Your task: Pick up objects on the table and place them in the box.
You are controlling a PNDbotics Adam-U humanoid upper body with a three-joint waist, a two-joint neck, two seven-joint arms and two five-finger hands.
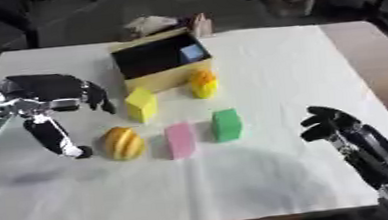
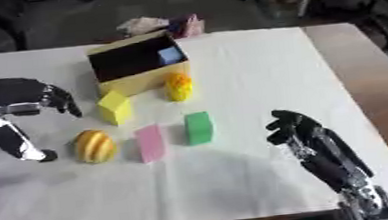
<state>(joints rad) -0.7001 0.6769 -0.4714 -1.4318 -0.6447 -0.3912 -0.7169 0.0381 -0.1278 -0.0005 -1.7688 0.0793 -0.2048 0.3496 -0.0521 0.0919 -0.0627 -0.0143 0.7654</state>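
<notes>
An open yellow box (image 1: pixel 166 78) stands at the back of the table with a blue block (image 1: pixel 192 53) inside. In front of it lie a yellow block (image 1: pixel 141 104), an orange-and-yellow rounded toy (image 1: pixel 202 83), a green block (image 1: pixel 226 124), a pink block (image 1: pixel 180 140) and a striped orange-yellow fruit (image 1: pixel 123 143). My left hand (image 1: pixel 51 94) hovers left of the yellow block, fingers spread, thumb (image 1: pixel 56 137) reaching down beside the fruit, holding nothing. My right hand (image 1: pixel 332 123) hovers at the lower right, fingers relaxed, empty.
A white cloth (image 1: pixel 282 174) covers the table; bare wood (image 1: pixel 383 70) shows along the right edge. Crumpled items (image 1: pixel 151 25) lie behind the box at the far edge. Open cloth stretches in front of the blocks.
</notes>
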